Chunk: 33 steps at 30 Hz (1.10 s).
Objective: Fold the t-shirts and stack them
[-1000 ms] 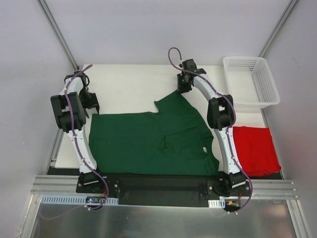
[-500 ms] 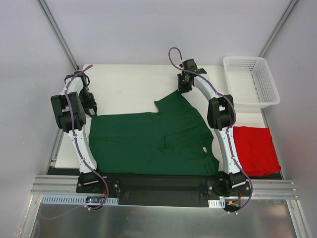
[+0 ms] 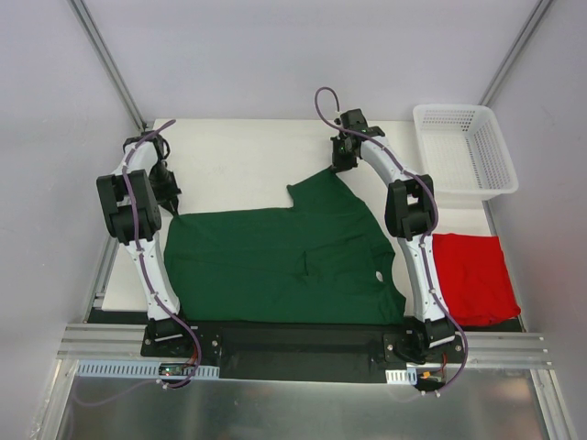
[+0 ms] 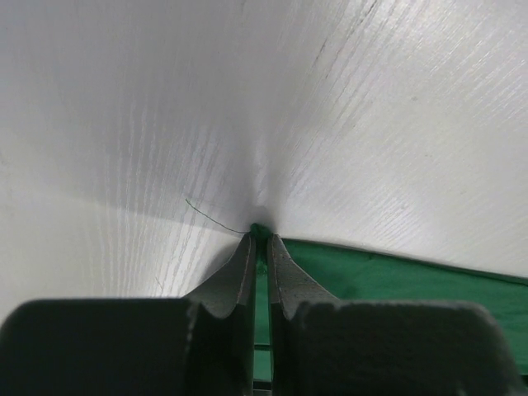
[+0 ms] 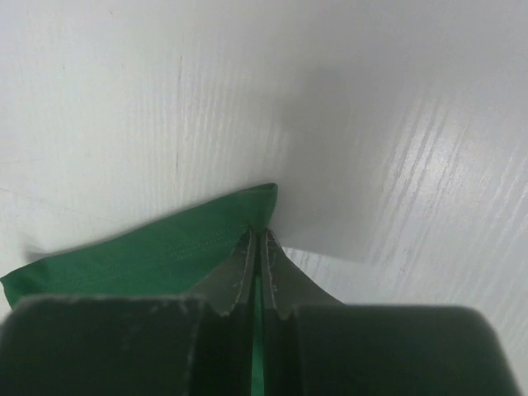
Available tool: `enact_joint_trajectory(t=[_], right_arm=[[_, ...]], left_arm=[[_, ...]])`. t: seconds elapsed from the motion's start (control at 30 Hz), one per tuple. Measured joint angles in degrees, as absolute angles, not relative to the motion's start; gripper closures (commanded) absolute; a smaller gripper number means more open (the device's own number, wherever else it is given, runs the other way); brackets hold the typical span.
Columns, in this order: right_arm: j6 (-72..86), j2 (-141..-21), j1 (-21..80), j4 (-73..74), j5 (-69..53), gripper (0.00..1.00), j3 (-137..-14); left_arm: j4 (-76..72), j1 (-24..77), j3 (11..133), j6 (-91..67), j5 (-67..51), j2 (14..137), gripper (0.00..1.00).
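L gripper (image 4: 258,236) is pinched shut on a corner of the dark green cotton t-shirt (image 3: 275,261), centre-left in the top view. R gripper (image 5: 257,235) is clamped on another corner, upper centre. The shirt lies spread mid-frame on the white table (image 3: 238,156). A folded red t-shirt (image 3: 472,275) sits lower right, a white plastic mesh basket (image 3: 463,151) upper right. Step: prob. first fold, though hem vs sleeve is unclear. Next: lift both corners evenly and carry them across.
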<state>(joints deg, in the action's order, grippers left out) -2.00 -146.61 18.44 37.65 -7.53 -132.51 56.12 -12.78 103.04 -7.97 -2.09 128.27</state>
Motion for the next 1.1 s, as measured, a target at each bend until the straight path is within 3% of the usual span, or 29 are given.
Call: enact_joint_trajectory(t=[1.1], right_arm=[[-2.7, -140.6, 17.1, 39.2, -1.8, 0.99, -133.8]], left_arm=[[57.0, -8.6, 111.6, -8.8, 0.6, 128.3, 1.0]])
